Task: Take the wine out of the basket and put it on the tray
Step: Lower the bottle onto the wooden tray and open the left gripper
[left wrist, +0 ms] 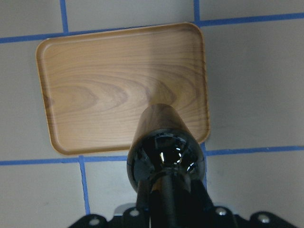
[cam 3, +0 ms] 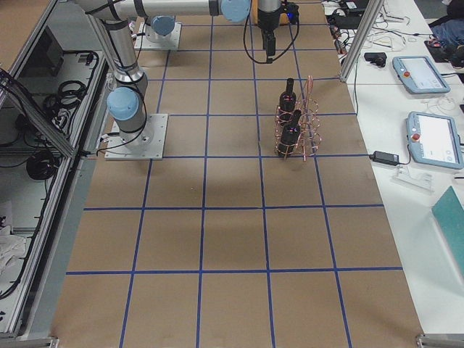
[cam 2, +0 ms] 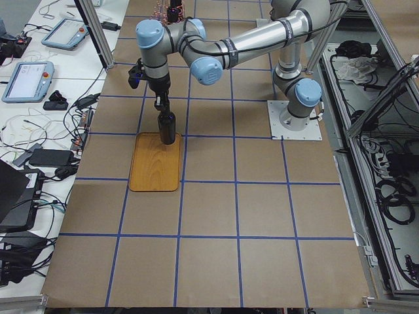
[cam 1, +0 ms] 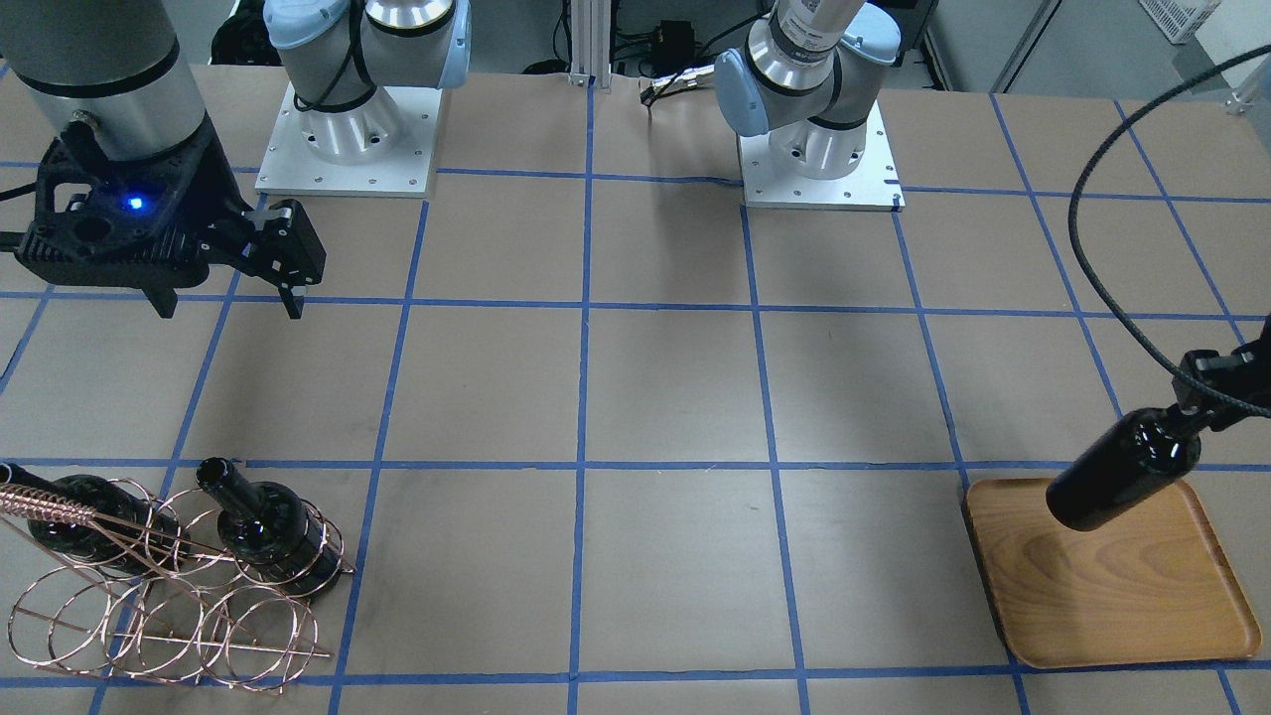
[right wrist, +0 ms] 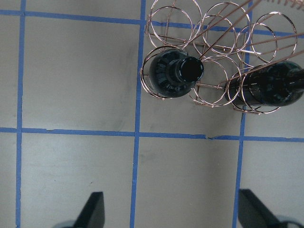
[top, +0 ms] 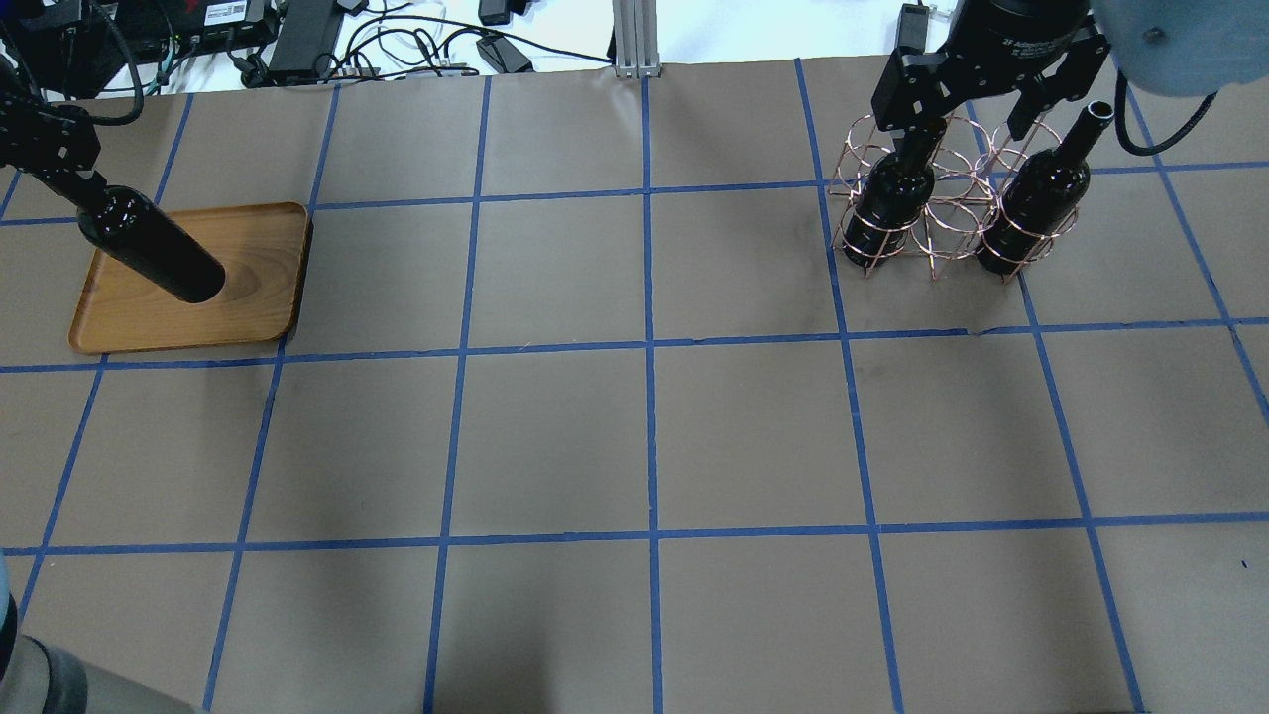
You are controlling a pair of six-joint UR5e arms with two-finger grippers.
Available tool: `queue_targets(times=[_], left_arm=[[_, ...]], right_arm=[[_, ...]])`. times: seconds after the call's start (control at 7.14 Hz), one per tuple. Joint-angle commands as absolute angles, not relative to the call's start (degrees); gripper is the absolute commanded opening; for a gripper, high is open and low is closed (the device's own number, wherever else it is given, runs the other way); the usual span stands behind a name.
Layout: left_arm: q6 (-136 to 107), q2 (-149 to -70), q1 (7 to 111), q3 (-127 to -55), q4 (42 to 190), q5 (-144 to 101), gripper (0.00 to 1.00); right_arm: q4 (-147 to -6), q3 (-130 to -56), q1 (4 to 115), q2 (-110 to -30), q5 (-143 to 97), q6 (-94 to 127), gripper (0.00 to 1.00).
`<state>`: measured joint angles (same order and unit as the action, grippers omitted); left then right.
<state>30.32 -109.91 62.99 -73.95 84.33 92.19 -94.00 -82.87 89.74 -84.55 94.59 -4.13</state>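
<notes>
Table (cam 1: 675,397): brown paper surface ruled into squares by blue tape, carrying all items. Tray (cam 1: 1122,596): light wood with visible grain, rounded corners and a low rim, lay flat at the robot's left end of the table. Basket (top: 937,213): copper wire rings with a twisted handle, stood at the robot's right end, well apart from the tray. Wine (cam 1: 1122,472): glossy black bottle, unlabelled, hung over the tray near one edge, long axis upright, neck pointing up and base pointing down at the wood; the side view showed it vertical, but whether the base touched the tray could not be told. Two remaining bottles (top: 892,203) (top: 1036,208): same kind, stood upright in rings of the basket's row nearest the robot, necks up, with one vacant ring between them. Left gripper (cam 1: 1201,402): fingers pinched on the wine's neck from above, bearing the bottle. Right gripper (cam 1: 228,298): fingers spread wide with nothing between them, hung high above the table on the robot's side of the basket, touching neither the wire nor the bottles.
</notes>
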Motion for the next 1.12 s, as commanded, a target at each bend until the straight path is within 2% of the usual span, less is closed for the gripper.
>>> queue_targets(times=[0.0,0.7,0.84,0.98], left_arm=[[30.85,-115.56,62.32,-71.46,81.39,91.76,0.00],[30.94,-116.54,61.08,-71.54,81.21,90.18,0.00],[31.11,-116.63,61.08,-71.54,81.21,90.18,0.14],[31.37,-116.63,61.08,-71.80,81.21,90.09,0.36]], right_arm=[[-93.78,-82.88,89.74,-84.64,94.75,-4.22,1.00],[-92.73,-83.23,89.74,-85.08,94.40,-4.31,1.00],[-91.16,-84.02,89.91,-85.08,94.57,-4.05,1.00],[-89.58,-84.46,89.91,-84.56,94.31,-3.35,1.00]])
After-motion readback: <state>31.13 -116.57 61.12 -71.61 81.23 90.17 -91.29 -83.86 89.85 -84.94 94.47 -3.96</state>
